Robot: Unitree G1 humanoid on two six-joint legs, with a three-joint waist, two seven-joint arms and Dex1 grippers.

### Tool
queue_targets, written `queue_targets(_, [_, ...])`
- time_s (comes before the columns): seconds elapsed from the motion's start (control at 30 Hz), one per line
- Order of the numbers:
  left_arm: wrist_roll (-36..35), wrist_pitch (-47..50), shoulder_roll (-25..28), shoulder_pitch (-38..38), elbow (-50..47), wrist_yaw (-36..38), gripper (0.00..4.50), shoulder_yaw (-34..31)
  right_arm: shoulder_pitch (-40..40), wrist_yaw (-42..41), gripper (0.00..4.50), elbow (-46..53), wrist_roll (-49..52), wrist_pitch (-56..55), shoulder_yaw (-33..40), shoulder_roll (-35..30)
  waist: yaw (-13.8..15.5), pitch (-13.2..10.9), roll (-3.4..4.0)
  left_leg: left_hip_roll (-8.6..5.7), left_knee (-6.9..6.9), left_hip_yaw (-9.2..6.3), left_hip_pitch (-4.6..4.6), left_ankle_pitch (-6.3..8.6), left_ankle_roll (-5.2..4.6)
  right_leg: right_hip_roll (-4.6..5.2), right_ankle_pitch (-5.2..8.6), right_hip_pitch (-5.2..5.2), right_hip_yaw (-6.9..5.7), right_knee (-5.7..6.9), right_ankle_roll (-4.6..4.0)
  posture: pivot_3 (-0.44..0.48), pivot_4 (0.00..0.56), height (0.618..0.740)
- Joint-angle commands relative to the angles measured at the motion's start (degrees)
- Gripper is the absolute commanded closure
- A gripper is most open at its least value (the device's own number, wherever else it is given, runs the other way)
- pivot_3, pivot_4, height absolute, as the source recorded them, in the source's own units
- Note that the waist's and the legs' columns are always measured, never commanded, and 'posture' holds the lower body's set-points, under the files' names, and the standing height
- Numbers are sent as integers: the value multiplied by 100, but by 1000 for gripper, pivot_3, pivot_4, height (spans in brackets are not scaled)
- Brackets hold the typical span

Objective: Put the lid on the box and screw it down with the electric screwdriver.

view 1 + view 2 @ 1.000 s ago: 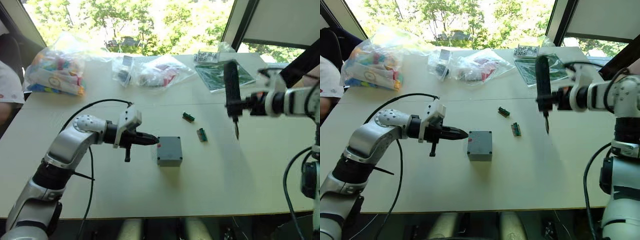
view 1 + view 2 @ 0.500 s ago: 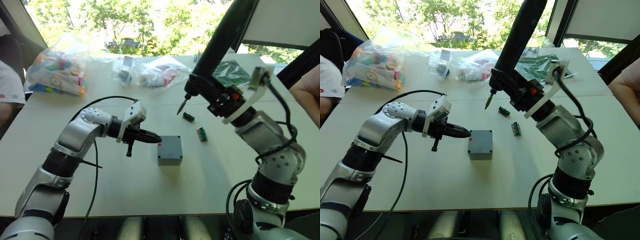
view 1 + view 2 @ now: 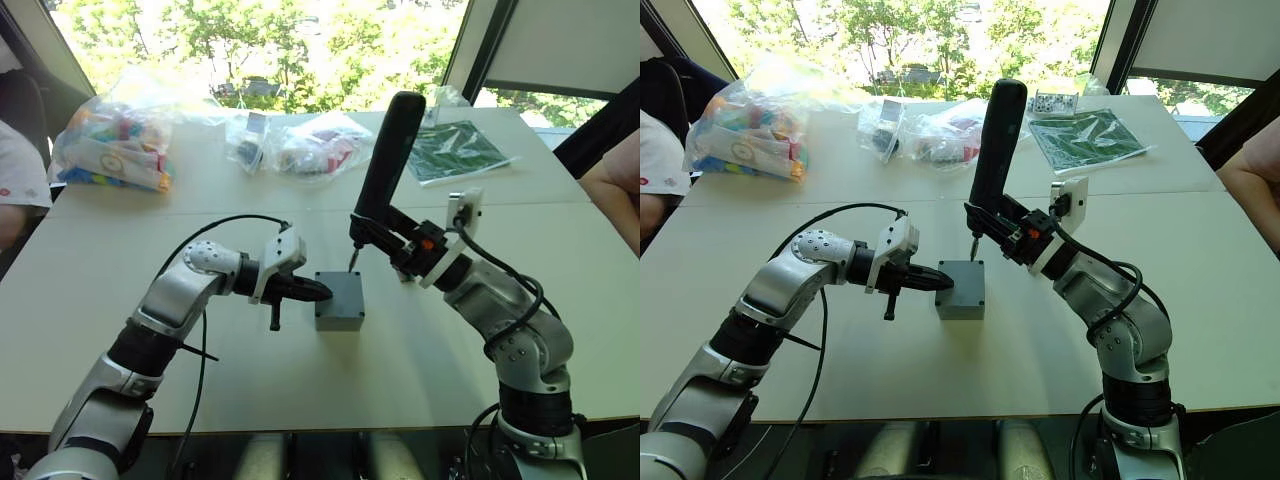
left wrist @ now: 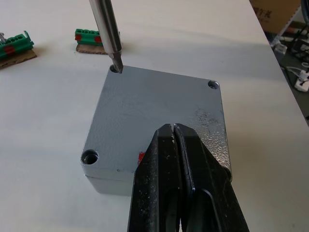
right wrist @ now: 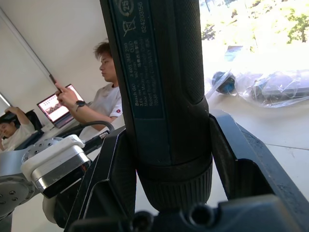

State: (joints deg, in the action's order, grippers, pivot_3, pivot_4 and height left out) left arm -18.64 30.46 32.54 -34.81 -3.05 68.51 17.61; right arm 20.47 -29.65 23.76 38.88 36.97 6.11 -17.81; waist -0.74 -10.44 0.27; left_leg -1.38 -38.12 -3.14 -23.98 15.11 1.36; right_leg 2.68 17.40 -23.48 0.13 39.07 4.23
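The grey box [image 3: 339, 312] stands mid-table with the flat grey lid [image 4: 159, 108] seated on top; a red mark [image 4: 140, 157] shows at its left edge. My left gripper [image 3: 322, 292] is shut, its fingertips [image 4: 173, 129] over the top of the lid, in from its left edge. The dark electric screwdriver [image 3: 385, 160] stands nearly upright in my right gripper [image 3: 392, 238], whose fingers [image 5: 241, 169] are shut around its lower barrel. The metal bit [image 4: 107, 29] points down into the lid's far corner screw hole [image 4: 115, 68].
Two green terminal blocks [image 4: 91, 37] lie just beyond the box. Plastic bags of parts [image 3: 110, 140] and a green circuit board [image 3: 455, 150] sit along the table's far side. A person [image 3: 15, 190] sits at the left edge, and another's arm [image 3: 612, 180] shows at the right.
My right arm swung the screwdriver in from the right and brought its bit onto the lid's far corner. My left gripper moved right until its fingertips were over the lid.
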Motion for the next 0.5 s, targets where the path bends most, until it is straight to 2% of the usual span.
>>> queue_targets(0.03, [69, 56, 100, 25, -79, -9, 4500, -16, 47, -145, 2734, 64, -20, -278, 16, -73, -1, 0, 0, 0, 0, 0, 3, 0, 0, 0, 0, 2, 0, 0, 0, 0, 150, 740])
queue_targets(0.5, [80, 51, 4, -78, 28, 77, 4500, 62, -35, -118, 2734, -222, -44, -466, 170, -171, 0, 0, -1, 0, 0, 0, 9, 0, 0, 0, 0, 8, 0, 0, 0, 0, 150, 740])
